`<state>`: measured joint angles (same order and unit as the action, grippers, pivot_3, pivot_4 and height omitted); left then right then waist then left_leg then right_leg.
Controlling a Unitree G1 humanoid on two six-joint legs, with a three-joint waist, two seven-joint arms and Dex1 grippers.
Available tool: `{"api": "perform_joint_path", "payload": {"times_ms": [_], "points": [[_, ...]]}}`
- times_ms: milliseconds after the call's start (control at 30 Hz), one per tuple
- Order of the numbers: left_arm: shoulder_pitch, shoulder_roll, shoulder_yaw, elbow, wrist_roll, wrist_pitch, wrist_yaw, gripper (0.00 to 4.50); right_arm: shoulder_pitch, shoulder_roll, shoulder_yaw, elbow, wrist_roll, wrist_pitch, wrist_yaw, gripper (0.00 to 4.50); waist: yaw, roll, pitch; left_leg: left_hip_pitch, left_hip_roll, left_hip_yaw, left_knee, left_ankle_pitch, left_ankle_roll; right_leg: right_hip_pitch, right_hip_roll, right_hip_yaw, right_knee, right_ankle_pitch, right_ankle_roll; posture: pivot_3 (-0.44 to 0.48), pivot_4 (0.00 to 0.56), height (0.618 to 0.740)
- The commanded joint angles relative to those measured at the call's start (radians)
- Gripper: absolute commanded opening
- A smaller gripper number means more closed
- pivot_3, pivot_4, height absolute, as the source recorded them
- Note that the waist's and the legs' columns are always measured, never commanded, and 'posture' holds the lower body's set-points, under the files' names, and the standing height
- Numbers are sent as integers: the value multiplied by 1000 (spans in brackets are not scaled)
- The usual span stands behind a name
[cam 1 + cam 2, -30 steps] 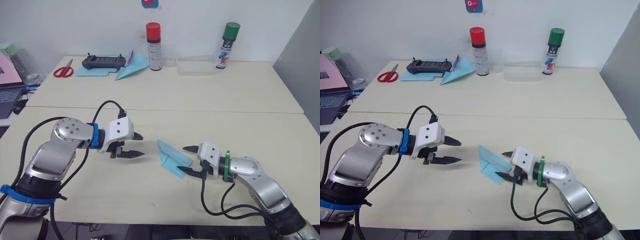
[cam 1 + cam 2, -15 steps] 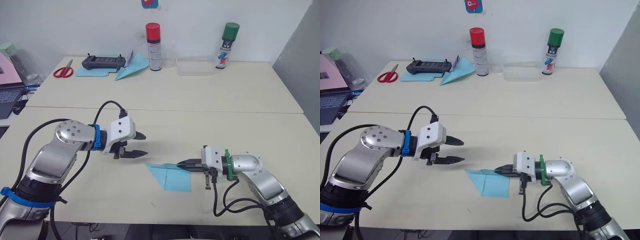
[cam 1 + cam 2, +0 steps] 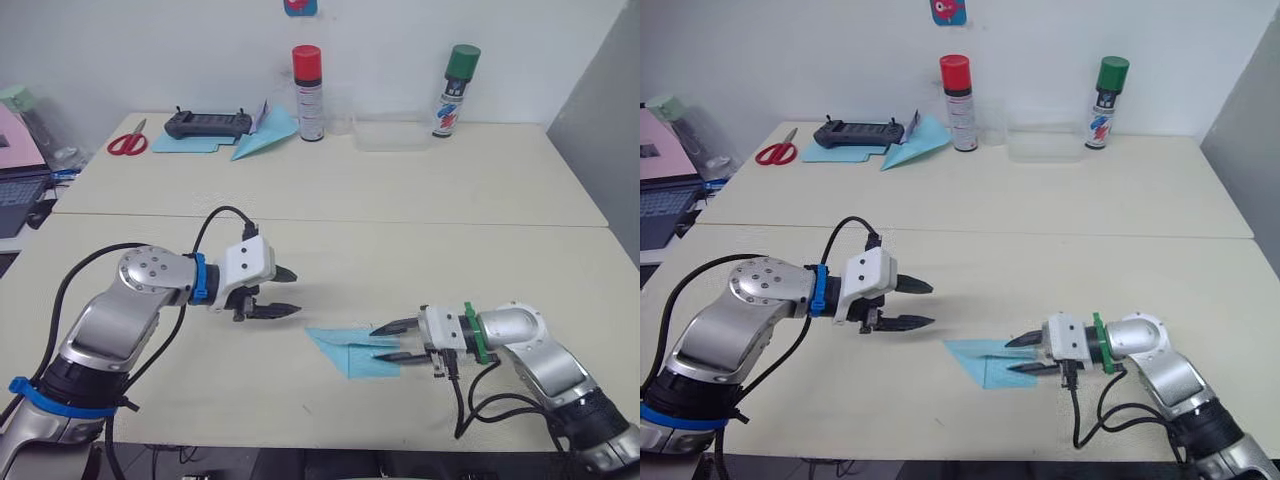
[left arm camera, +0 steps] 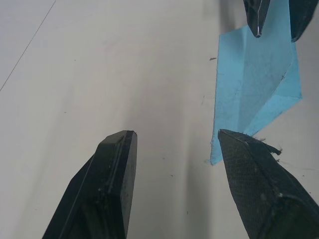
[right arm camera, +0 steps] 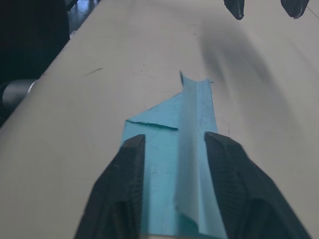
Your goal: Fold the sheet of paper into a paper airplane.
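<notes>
I see the paper airplane (image 3: 352, 347) lying flat on the table (image 3: 420, 250), its end between the parted fingers of my right gripper (image 3: 385, 342), which do not clamp it. My left gripper (image 3: 284, 291) hovers near its pointed end, fingers spread wide, holding nothing.

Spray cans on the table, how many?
2. The red-capped spray can stands at the far edge near the middle, beside the dart-shaped paper plane. The green-capped spray can stands further right along that edge, past the clear container.
</notes>
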<state>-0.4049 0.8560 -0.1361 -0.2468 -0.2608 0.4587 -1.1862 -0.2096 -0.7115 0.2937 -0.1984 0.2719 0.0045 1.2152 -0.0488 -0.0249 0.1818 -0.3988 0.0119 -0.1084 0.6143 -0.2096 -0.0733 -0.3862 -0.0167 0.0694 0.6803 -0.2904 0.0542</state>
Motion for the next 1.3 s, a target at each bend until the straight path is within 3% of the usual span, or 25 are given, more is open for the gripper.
{"api": "perform_joint_path", "payload": {"times_ms": [33,133,233,500,633,733,933,1300], "points": [[-39,-56,-21,58,57,-96,62,2936,11,-74,-114,-158,134,174,-16,3039,4,0,0,0,0,0,0,0,0,0,0,0,0,0,0,0,150,740],[-45,-144,-19,73,41,-103,113,2936,2,-81,-178,-229,205,304,-91,3039,12,0,0,0,0,-1,2,0,0,1,0,-1,0,0,0,0,150,740],[-14,-201,-30,64,0,-95,96,2355,-13,-49,-227,-267,258,415,-188,3077,11,0,0,0,0,-1,3,0,0,1,0,0,0,0,0,0,150,740],[29,-252,-69,41,-57,4,84,21,19,-28,-225,-298,231,448,-248,3077,15,0,0,-1,0,0,4,0,0,1,0,0,0,0,0,0,150,740],[65,-248,-116,39,-61,22,44,21,75,-28,-217,-305,200,421,-255,3077,15,0,0,-1,0,0,4,0,0,1,0,0,0,0,1,0,150,740],[98,-215,-197,52,17,-52,12,21,128,-36,-225,-296,190,396,-248,3077,16,0,0,0,0,0,4,0,0,1,0,0,0,0,1,0,150,740],[89,-232,-256,169,136,-138,74,21,197,-70,-215,-299,139,331,-215,3077,17,0,0,1,0,0,6,0,0,4,0,0,0,1,0,0,150,740],[54,-212,-186,173,73,-113,36,21,200,-95,-185,-255,43,211,-163,3077,15,1,0,5,0,0,11,0,0,10,-1,0,-1,-2,-4,0,150,740]]}}
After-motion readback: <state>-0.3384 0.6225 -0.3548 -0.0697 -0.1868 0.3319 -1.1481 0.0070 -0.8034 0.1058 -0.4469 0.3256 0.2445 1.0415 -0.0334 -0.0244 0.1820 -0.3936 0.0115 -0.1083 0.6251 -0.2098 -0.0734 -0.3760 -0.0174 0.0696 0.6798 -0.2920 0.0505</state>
